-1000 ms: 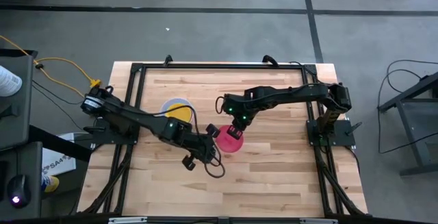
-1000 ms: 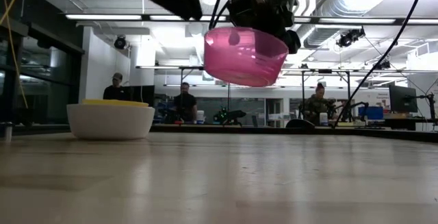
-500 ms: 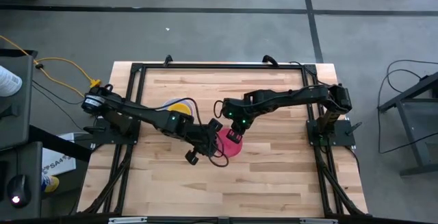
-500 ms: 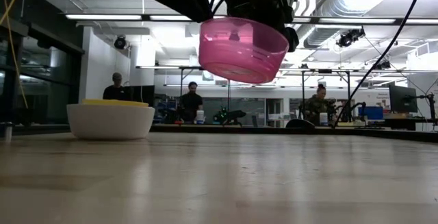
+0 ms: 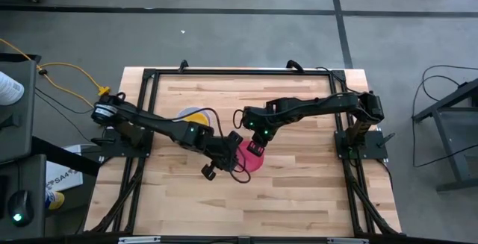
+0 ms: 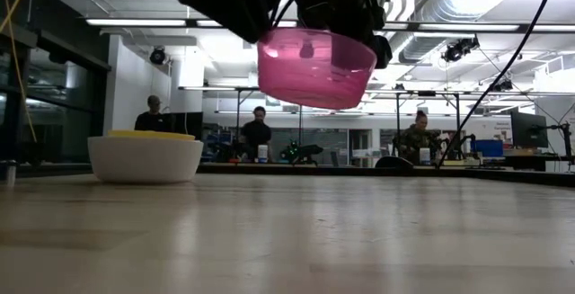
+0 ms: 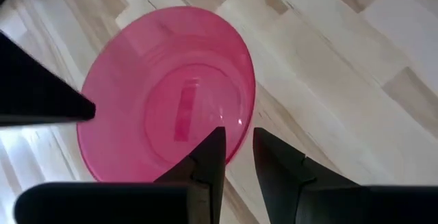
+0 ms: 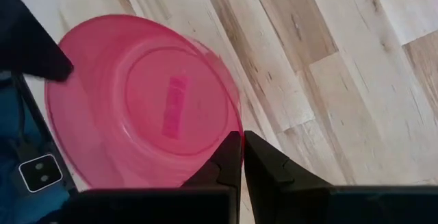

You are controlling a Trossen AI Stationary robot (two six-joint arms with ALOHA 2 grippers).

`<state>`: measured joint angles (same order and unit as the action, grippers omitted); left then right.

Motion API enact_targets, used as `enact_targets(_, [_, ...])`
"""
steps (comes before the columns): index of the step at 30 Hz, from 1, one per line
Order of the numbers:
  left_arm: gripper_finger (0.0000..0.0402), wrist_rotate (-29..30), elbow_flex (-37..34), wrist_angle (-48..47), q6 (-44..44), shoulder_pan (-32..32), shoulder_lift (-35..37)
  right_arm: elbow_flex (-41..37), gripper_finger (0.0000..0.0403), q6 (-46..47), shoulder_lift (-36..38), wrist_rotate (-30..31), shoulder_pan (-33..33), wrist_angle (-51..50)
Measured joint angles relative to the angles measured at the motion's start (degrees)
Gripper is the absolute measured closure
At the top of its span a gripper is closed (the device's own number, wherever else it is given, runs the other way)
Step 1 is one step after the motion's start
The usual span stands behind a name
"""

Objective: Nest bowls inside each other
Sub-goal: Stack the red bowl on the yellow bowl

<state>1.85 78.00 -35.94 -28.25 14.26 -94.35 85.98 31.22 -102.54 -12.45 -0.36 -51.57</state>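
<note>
A pink bowl (image 6: 314, 67) hangs upright in the air over the middle of the table, also seen from above (image 5: 252, 158). My right gripper (image 8: 242, 136) is shut on its rim. My left gripper (image 7: 237, 138) stands at the bowl's opposite rim, slightly open, one finger over the bowl's inside and one outside. A white bowl (image 6: 144, 161) rests with its base on the table at the far left, with a yellow bowl (image 6: 144, 135) nested inside it. In the high view my left arm partly covers this stack (image 5: 196, 115). My right gripper pinches the pink bowl's rim (image 8: 236, 125) between its two fingers, one finger inside the bowl and one outside. The fingers come from above, slanting down. The bowl hangs below them, mouth up, lifted clear of the table. My left gripper has the opposite rim (image 7: 241, 131) between its fingers, with a gap showing; whether they touch it I cannot tell.
A black frame (image 5: 149, 102) runs around the wooden table top (image 5: 299, 184). Bare wood lies near and to the right of the bowl. People (image 6: 258, 137) stand in the room beyond the far edge.
My left gripper has edged toward the pink bowl's rim and sunk a little, and its arm now covers more of the white and yellow stack. The bowl stays lifted in my right gripper and has drifted slightly toward the left arm.
</note>
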Motion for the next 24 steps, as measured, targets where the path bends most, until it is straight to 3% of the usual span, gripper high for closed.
enact_targets(8, [0.0330,0.26,0.03,-0.02,-0.61,0.00,-1.31,0.00,0.0399,0.00,0.00,-1.12,0.00,0.93])
enact_targets(16, [0.0393,0.08,0.08,0.31,-0.94,0.04,-1.31,0.00,0.0399,-0.04,-0.04,-1.25,-0.02,1.68])
enact_targets(24, [0.0398,0.15,0.08,-0.10,-1.40,0.04,-1.31,0.02,0.0399,-0.04,-0.04,-1.66,-0.02,1.78])
